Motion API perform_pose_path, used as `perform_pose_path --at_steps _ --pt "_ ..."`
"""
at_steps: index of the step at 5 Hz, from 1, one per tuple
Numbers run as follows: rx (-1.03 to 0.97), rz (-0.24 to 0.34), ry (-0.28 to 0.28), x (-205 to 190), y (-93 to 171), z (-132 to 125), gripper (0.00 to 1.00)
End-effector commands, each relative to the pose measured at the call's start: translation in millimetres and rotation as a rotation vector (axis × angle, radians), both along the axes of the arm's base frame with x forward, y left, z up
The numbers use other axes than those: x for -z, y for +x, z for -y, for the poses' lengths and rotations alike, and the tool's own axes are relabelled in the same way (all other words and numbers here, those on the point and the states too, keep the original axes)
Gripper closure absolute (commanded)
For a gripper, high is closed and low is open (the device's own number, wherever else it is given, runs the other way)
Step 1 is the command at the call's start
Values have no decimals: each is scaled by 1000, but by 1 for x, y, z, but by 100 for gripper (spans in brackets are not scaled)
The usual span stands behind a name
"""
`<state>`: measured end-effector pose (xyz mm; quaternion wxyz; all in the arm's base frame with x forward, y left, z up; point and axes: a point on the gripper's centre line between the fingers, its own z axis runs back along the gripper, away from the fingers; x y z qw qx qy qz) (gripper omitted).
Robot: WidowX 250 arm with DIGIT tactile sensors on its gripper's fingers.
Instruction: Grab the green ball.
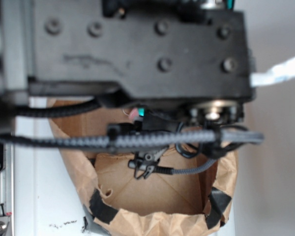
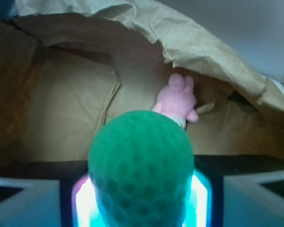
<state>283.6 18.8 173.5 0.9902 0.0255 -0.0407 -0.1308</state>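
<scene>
The green ball fills the middle of the wrist view, sitting right between the two pale fingers of the gripper, with a bright teal glow showing on either side of it. From how it sits there, raised clear of the paper below, I'd say the jaws are closed on it, though the actual contact points are hidden behind the ball itself.

Just beyond the ball, further into the paper bag, the pink bunny lies on the bag floor, apart from the ball and untouched.

From the outside view the arm blocks nearly everything; I can mostly see cables and the bag's crumpled rim patched with black tape. Only a bit of the ball shows there.

What worries me is the grip. A round ball held only at its sides could roll or squirt out if the jaws are off-centre or the arm jerks. The bag's folded wall hangs close overhead too, so a careless lift might brush the paper, knock the ball loose, or drag the whole bag along.
</scene>
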Motion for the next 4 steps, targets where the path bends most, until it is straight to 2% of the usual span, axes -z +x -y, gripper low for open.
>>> perform_pose_path --at_steps 1,3,4 --pt "-130 80 -18 -41 -7 0 100" --pt "-179 107 -59 -44 -11 -10 100" --pt "-186 115 -55 -44 -12 -11 100"
